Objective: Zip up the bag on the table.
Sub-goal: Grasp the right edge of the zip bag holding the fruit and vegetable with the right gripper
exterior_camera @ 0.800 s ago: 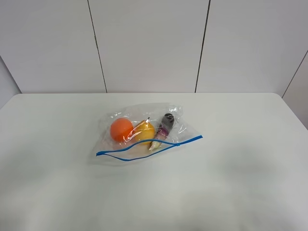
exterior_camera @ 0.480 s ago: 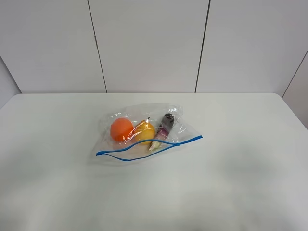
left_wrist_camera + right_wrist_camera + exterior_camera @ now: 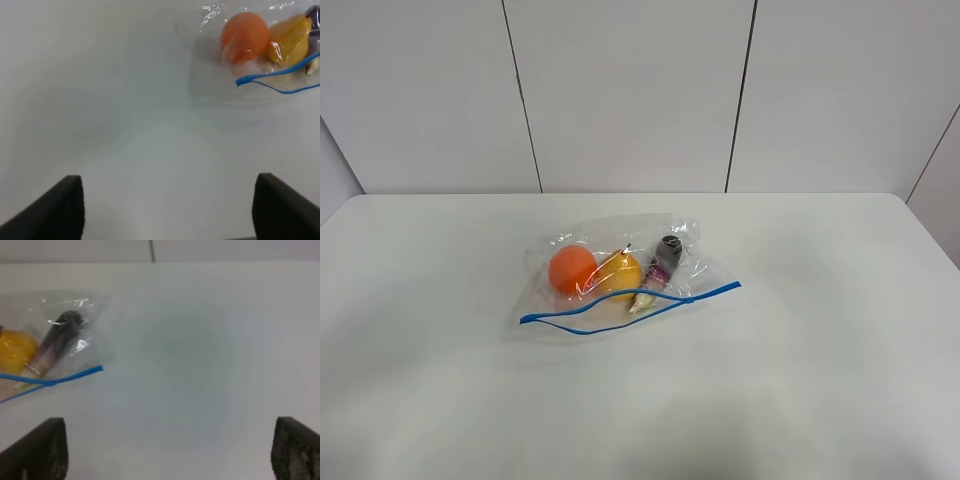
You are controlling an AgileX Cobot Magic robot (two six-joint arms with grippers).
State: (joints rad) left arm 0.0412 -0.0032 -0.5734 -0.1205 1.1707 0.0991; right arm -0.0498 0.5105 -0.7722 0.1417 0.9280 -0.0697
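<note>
backdrop: pale grey panelled wall [image 3: 630, 90], plain | seams: dark narrow joints [image 3: 520, 95] run up it, splitting it into panels | seen through the bag [image 3: 705, 275]: orange ball [image 3: 572, 269] touching yellow piece [image 3: 619, 274] | dark purple item [image 3: 666, 258] just beside the yellow piece, tilted

- Clear crinkly plastic zip bag [image 3: 250, 55]: cut off by the frame in both wrist views.
- Dark purple item [image 3: 315, 15] inside: only a sliver in the left wrist view.
- Round yellow item [image 3: 12, 350]: partly outside the right wrist view, which is soft throughout.
- Small pale piece [image 3: 642, 300] beside the blue seal strip [image 3: 720, 291]: too small to identify.
- Left gripper [image 3: 170, 212], right gripper [image 3: 167, 452]: black fingertips [image 3: 55, 210] only, rest out of frame.
- White matte table [image 3: 820, 380]: near edge cut off in the high view.
</note>
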